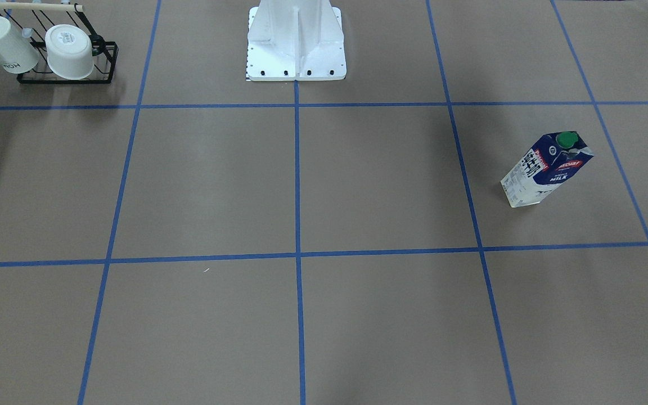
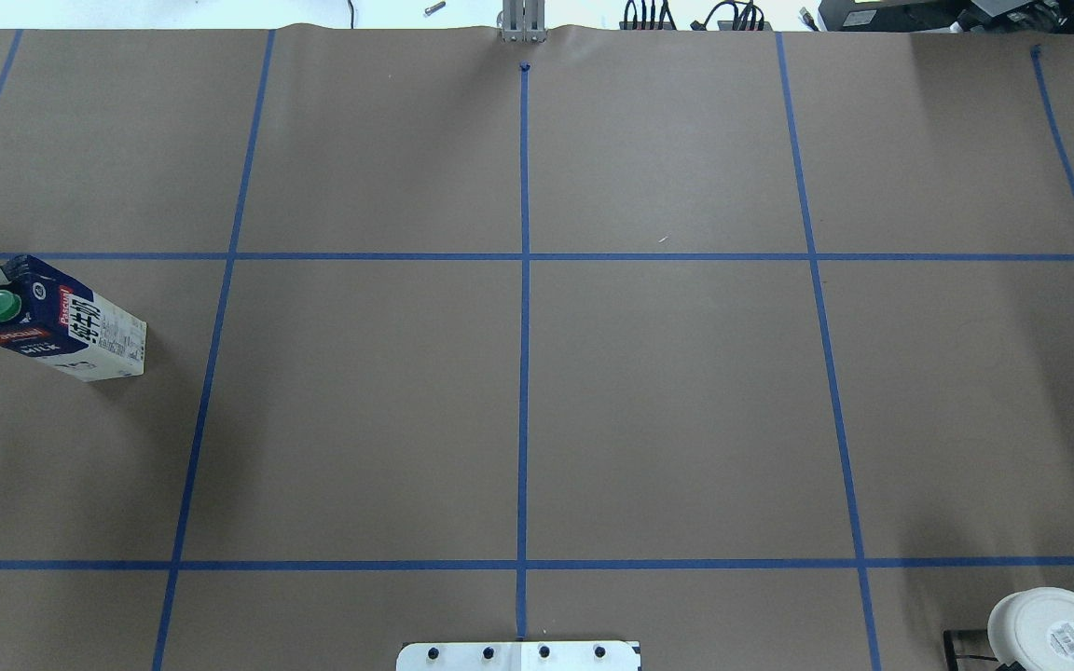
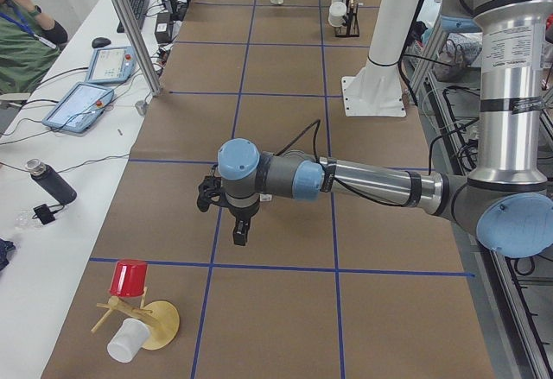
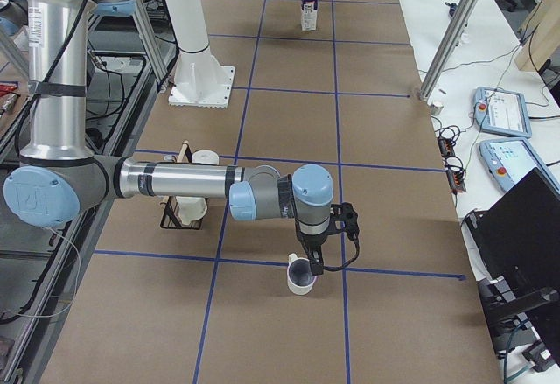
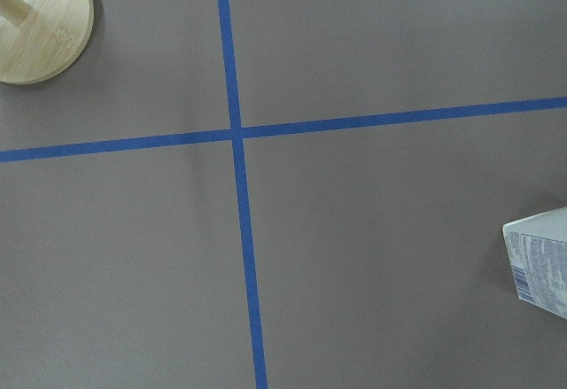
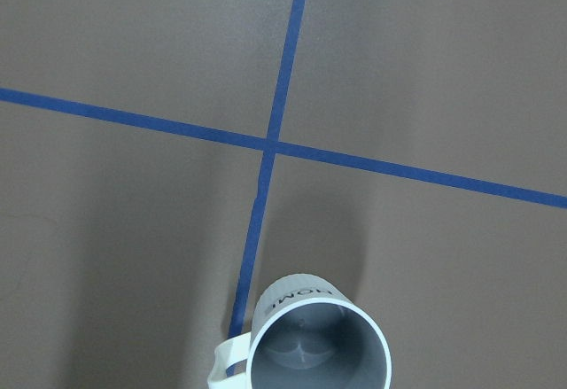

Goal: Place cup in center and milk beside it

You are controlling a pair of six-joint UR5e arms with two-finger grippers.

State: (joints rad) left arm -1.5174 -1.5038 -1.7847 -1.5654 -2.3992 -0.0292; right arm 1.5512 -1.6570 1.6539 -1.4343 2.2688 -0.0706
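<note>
Spotting cup (image 4: 300,281) upright on worktop (image 4: 262,331), directly under right pincer (image 4: 313,264), rim just beside it; contact unclear. Cannot tell its gap or any hold. Spotting milk (image 1: 546,171) upright, well apart from right pincer. Cannot tell gap of left pincer (image 3: 240,234) either.

The center (image 2: 667,401) squares lie as bare brown paper, open to approach from every side. The milk (image 2: 57,321) stands upright in the square on the robot's left, well apart from them, with open paper all round it. The cup (image 4: 300,275) stands far out on the robot's right beside a tape crossing, the right gripper (image 4: 315,257) hanging close over its rim. A black mug rack (image 1: 68,79) and the white pedestal (image 1: 296,50) stand along the robot's edge.
</note>
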